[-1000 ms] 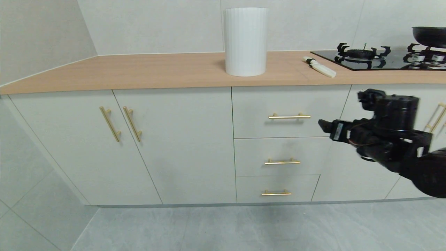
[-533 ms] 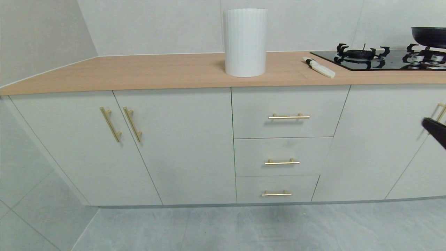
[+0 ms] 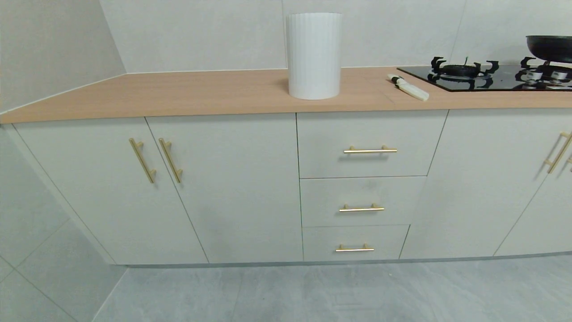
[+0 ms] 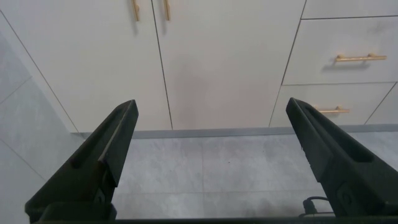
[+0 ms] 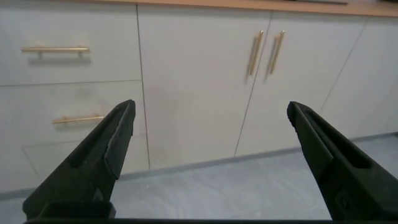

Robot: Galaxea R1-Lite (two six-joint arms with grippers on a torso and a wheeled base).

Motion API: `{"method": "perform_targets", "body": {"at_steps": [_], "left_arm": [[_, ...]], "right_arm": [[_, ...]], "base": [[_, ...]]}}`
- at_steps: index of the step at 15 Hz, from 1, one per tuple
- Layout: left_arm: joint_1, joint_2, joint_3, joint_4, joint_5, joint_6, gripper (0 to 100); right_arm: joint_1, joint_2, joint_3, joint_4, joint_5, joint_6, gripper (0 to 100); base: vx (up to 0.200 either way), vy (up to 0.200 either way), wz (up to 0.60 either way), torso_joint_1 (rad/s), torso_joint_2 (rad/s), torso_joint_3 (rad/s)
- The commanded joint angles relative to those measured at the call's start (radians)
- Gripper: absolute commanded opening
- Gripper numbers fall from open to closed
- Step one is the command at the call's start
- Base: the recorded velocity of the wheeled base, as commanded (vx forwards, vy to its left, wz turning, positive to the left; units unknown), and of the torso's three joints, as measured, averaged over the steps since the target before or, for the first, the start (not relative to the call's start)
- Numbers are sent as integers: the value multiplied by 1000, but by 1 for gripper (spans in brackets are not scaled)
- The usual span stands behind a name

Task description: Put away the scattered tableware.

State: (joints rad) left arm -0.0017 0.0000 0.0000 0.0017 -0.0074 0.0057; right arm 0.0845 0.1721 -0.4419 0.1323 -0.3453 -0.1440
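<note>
while a cream knife [image 3: 409, 86] lies on the countertop [image 3: 178, 91] between white canister [image 3: 314, 56] and hob [image 3: 487, 76], left gripper [image 4: 210, 104] and right gripper [image 5: 210, 106] both gape wide, empty.

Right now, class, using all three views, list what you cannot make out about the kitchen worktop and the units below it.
- White ribbed canister, head view: its own wall hides the inside.
- Three drawers, head view: the shut fronts hide any contents.
- Black pan, head view: cut off by the picture's right edge.
- White utensil on the worktop, head view: too small to tell its kind.
</note>
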Motion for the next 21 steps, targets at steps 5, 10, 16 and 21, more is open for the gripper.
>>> {"method": "perform_targets", "body": {"at_steps": [5,10,16,21], "left_arm": [[0,2,0,0,0,0,100],[0,2,0,0,0,0,100],[0,2,0,0,0,0,100],[0,2,0,0,0,7,100]], "right_arm": [[-80,-172,169,-3,229,69,100],[-80,-172,390,-122,388,124,100],[-80,-172,442,-134,394,121,100],[-80,-172,442,-134,397,116,100]], "base": [[0,0,0,0,0,0],[0,0,0,0,0,0],[0,0,0,0,0,0],[0,0,0,0,0,0]]}}
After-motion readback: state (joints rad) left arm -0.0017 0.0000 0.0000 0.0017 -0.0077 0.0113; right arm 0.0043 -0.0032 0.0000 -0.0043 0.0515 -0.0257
